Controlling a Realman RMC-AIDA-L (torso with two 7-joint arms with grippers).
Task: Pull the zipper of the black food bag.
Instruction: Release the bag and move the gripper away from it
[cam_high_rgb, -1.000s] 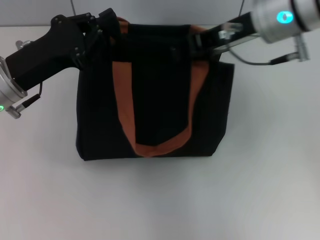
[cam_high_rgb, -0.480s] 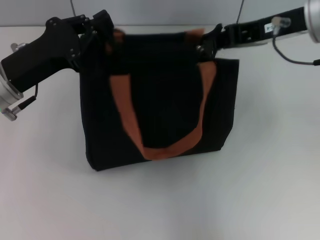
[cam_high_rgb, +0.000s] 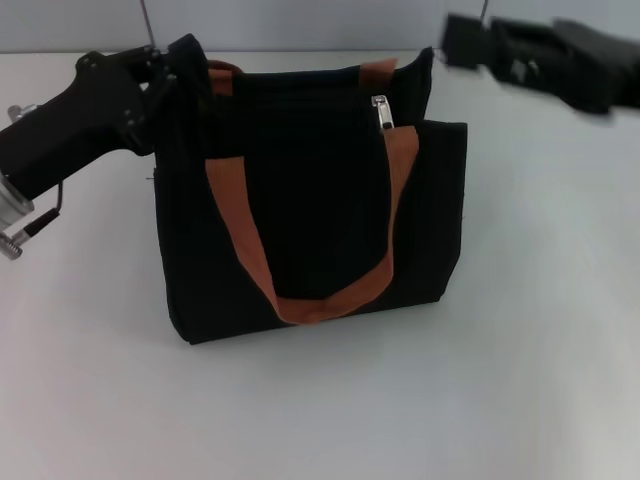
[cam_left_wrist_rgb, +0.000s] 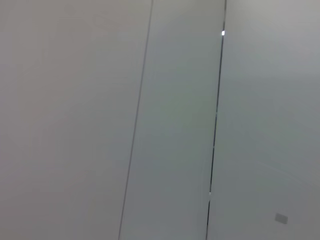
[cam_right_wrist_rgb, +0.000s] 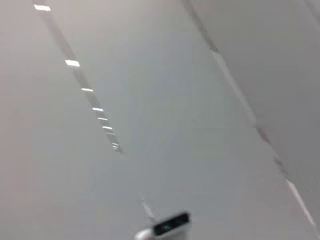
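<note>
The black food bag (cam_high_rgb: 320, 210) stands on the white table (cam_high_rgb: 320, 410) in the head view, with an orange-brown handle (cam_high_rgb: 322, 300) looped down its front. The silver zipper pull (cam_high_rgb: 381, 112) hangs free at the top edge, right of the middle. My left gripper (cam_high_rgb: 186, 62) is at the bag's upper left corner and shut on the fabric there. My right gripper (cam_high_rgb: 456, 40) is blurred, in the air just right of the bag's upper right corner, apart from the zipper pull. Both wrist views show pale wall panels, the right one also a silver-and-black device at its bottom edge.
The second orange-brown handle (cam_high_rgb: 225, 76) shows at the bag's back edge. A grey wall (cam_high_rgb: 300, 20) runs behind the table. Bare white tabletop lies in front of the bag and on both sides.
My right gripper has left the zipper pull and swung away to the right and up. The pull now hangs free. The bag has shifted slightly left with my left gripper.
</note>
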